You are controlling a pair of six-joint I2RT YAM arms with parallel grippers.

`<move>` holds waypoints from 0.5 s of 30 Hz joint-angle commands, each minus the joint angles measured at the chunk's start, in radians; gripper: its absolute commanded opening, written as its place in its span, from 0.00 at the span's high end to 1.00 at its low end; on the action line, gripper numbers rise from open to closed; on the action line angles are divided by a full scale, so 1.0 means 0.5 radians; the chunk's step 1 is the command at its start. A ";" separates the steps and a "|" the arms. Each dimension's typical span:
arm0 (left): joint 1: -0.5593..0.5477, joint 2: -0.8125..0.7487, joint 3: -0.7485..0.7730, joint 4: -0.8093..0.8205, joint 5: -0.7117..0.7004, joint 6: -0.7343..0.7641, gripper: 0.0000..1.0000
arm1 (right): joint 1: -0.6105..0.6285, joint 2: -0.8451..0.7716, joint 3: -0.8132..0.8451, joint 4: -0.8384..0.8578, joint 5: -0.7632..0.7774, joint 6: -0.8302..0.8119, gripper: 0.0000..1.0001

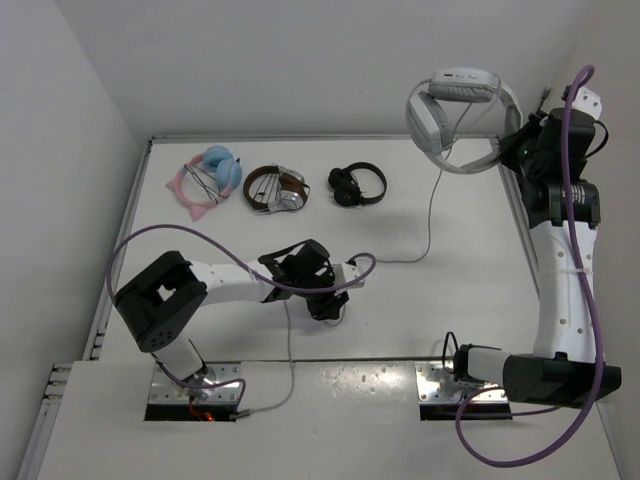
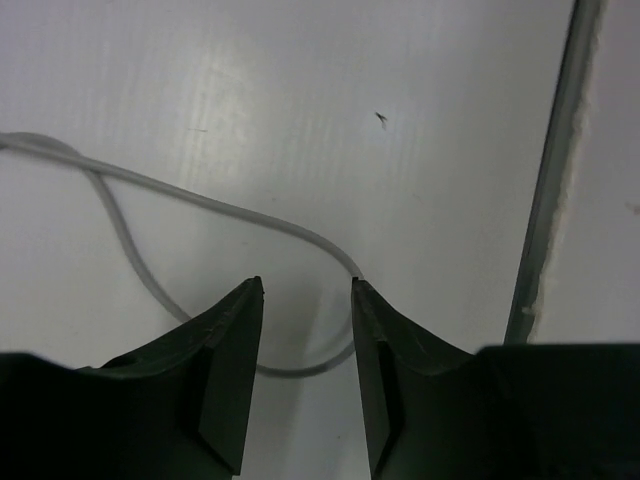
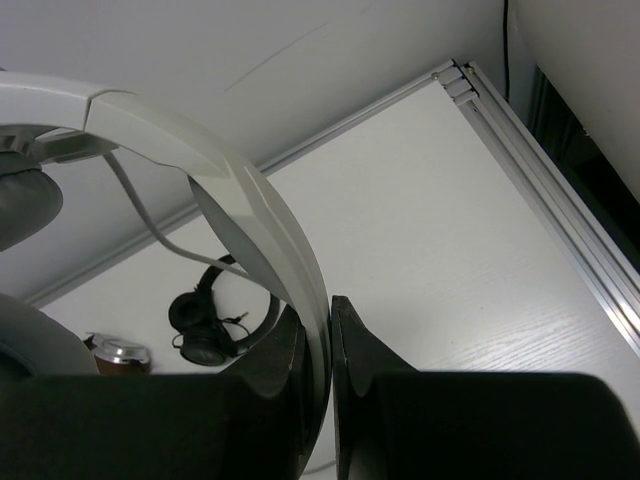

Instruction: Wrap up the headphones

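We see the headphones [image 1: 455, 115] held in the air above the far right corner of the surface [image 1: 440, 300], well clear of it. The right pincer [image 3: 330, 320] is closed flat on the white headband [image 3: 200, 150]. Our biggest worry sits there. The grip is on a smooth, curved band with both ear cups hanging off to one side. We judge that a quick swing or a tug from below could twist the band out of the jaws and drop the whole pair.

That tug would come through the cable [image 1: 432, 215], which hangs from the headphones to the surface and runs left toward the left pincer [image 2: 306, 290]. This pincer stands partly open, low over the surface, with a loop of cable lying between and beneath its jaws. It has hold of nothing that we can see. If it closes slightly off, we think the thin cable may slide aside, or the tips may scrape the surface. If it catches and pulls hard, the slack runs out and the strain lands on the right pincer's grip.

Only the overhead view gives us the cable's full run and how far apart the two arms stand. Only the left wrist view shows the loop curling under the jaws. Only the right wrist view shows the jaws pressed tight on the band, with the black pair [image 3: 205, 320] glimpsed far below it.
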 commanded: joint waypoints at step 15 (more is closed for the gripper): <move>-0.078 0.022 0.175 -0.669 0.175 1.291 0.48 | -0.002 -0.026 0.019 0.203 -0.057 0.077 1.00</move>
